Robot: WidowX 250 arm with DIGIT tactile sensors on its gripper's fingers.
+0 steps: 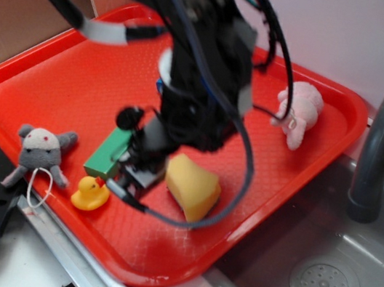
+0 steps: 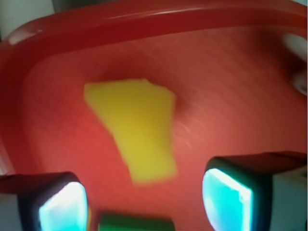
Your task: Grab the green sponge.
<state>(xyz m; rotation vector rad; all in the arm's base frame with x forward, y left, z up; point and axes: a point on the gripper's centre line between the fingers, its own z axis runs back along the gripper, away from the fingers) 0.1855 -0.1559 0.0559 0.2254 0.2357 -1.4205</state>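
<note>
Wrist view: my end effector (image 2: 144,199) is spread wide, ungripped, green sponge (image 2: 135,223) at the bottom edge. Looks light, soft, compressible; I'd pinch its long sides mid-block.

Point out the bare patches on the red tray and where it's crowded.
Free: the tray's far-left stretch beyond the grey mouse, and the floor between the arm and the pink plush. Crowded: the near edge, where green sponge, rubber duck, yellow sponge and end effector cluster.
</note>
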